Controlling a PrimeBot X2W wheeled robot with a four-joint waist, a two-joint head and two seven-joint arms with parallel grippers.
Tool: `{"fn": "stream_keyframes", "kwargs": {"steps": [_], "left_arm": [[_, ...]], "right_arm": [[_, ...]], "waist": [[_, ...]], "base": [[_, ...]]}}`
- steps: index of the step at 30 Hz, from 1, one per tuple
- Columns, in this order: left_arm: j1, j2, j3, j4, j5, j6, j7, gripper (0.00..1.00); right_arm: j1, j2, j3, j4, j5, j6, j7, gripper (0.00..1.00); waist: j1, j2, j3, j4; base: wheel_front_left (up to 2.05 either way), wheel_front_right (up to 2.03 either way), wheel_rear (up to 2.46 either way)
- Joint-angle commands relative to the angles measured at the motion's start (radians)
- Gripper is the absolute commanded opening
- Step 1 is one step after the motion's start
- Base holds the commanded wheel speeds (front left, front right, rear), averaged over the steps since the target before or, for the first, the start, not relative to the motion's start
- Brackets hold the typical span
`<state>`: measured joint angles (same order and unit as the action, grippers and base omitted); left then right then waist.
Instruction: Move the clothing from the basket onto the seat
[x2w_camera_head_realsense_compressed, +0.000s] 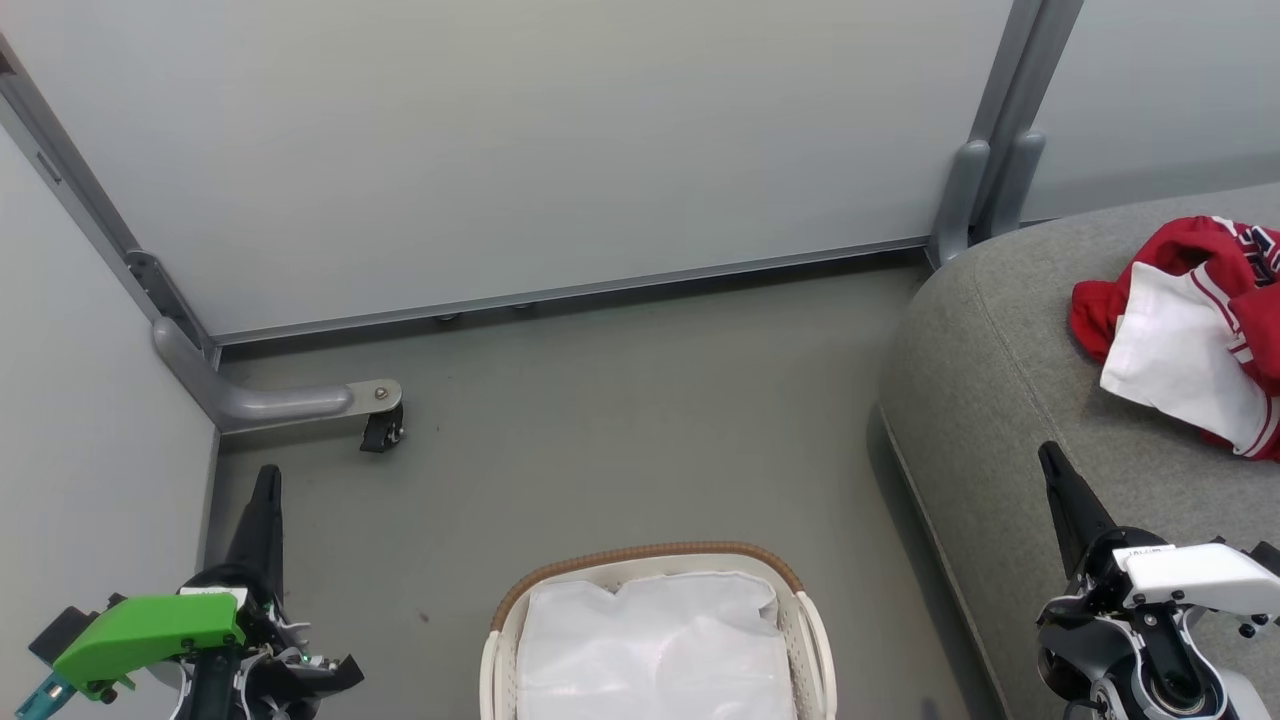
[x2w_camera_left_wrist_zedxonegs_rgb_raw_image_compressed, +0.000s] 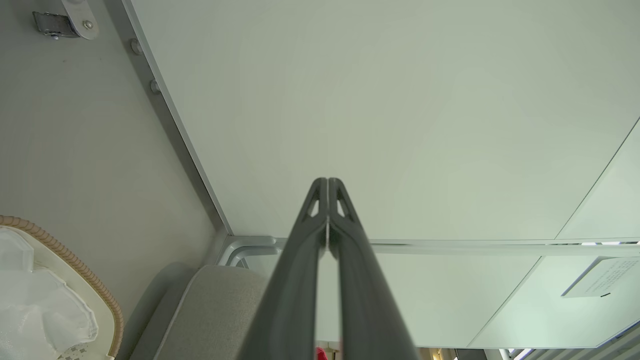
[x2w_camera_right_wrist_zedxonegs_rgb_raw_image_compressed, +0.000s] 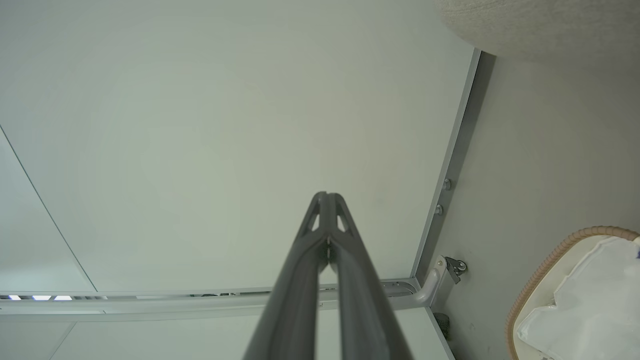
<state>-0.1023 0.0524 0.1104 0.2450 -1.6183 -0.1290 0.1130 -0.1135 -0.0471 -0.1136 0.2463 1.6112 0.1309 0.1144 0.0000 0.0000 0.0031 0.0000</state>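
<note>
i am reading this as the closing check, not another pick; in the head view the basket (x2w_camera_head_realsense_compressed: 640, 553) is sitting at 6 o'clock with just its white liner (x2w_camera_head_realsense_compressed: 655, 640) showing, and the clothing (x2w_camera_head_realsense_compressed: 1180, 245) is lying in a red heap, white inside turned out, on the seat (x2w_camera_head_realsense_compressed: 1000, 350) at about 2 o'clock, running off the frame edge; to finish well i am thinking i should look over the liner's folds for any red tucked beneath before calling it done, and avoid brushing the heap, since it is resting near the cushion's rounded edge and could slide; the left gripper (x2w_camera_head_realsense_compressed: 268, 480) is hanging at 7 o'clock over bare floor, fingers pointing to 12, well apart from the basket; the right gripper (x2w_camera_head_realsense_compressed: 1050, 455) is sitting at 4 o'clock above the seat's near side, tipped slightly toward 11, near the heap but not touching it; both wrist views are showing the jaws pressed together, tip to tip, holding nothing.
</note>
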Motion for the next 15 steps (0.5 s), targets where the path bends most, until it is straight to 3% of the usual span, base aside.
{"fn": "stream_keyframes", "kwargs": {"steps": [1, 15], "left_arm": [[-0.011, 0.001, 0.003, -0.001, 0.006, -0.003, 0.001, 0.0], [-0.011, 0.0, 0.004, -0.001, 0.006, -0.003, 0.002, 0.0]], "right_arm": [[0.01, -0.006, -0.002, -0.003, 0.003, 0.0, 0.003, 0.0], [0.01, -0.006, -0.002, -0.003, 0.003, 0.0, 0.003, 0.0]], "waist": [[0.0, 0.0, 0.0, 0.0], [0.0, 0.0, 0.0, 0.0]], "base": [[0.0, 0.0, 0.0], [0.0, 0.0, 0.0]]}}
